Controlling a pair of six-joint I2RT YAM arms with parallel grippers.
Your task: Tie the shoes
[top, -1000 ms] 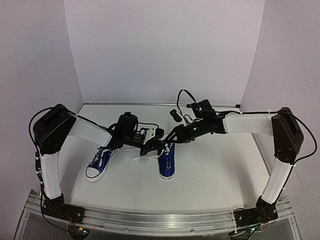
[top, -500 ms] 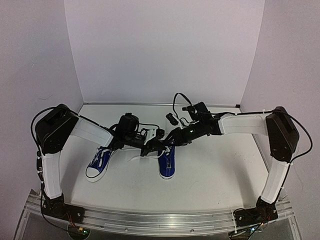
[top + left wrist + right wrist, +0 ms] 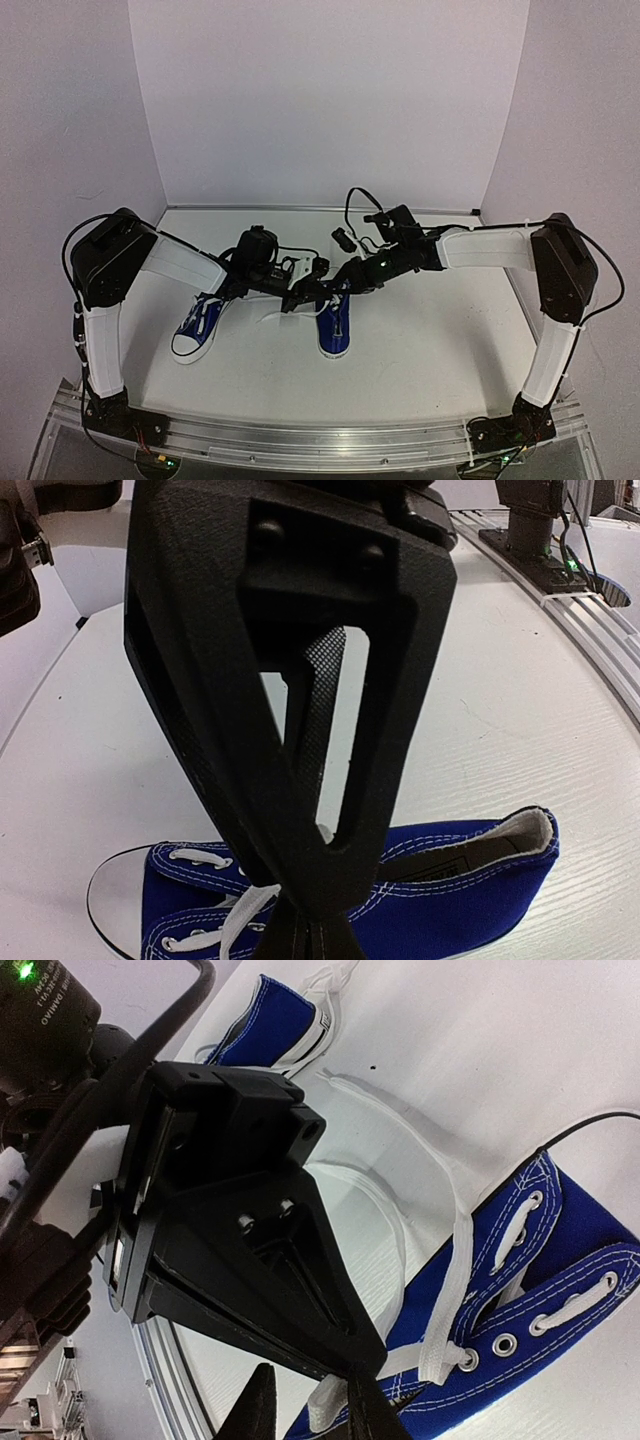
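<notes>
Top view: two blue shoes on the white table (image 3: 440, 340), the left one's white toe cap pointing to the bottom of the frame, the centre one's to the top. The left shoe (image 3: 198, 330) sits lower left of centre, angled with its toe out to the left. The centre shoe (image 3: 335, 328) is just below the middle, roughly straight. They stand apart, with a loose white lace end (image 3: 270, 318) lying flat on the table between them. Both arms reach in from the sides and meet over the top of the centre shoe, wrists close together.

Left gripper (image 3: 305, 932): fingers fully pressed together, tips down at the shoe's lacing, bottom centre of the wrist view. A white lace runs up to the tips from the lower left. Can't tell whether it is pinched; the tips are cut off by the frame edge. The shoe lies across the bottom of that view, toe cap at the left, heel opening at the right.

Right gripper (image 3: 310, 1410): tips at the bottom edge, a small gap between them, not closed. A bit of white lace (image 3: 325, 1400) sits in the gap by the right-hand tip, not clamped as far as shows. The centre shoe's eyelets and tongue fill the lower right. Another lace strand (image 3: 455, 1260) runs from the eyelets up toward the upper centre. The left shoe's heel is at the top centre.
</notes>
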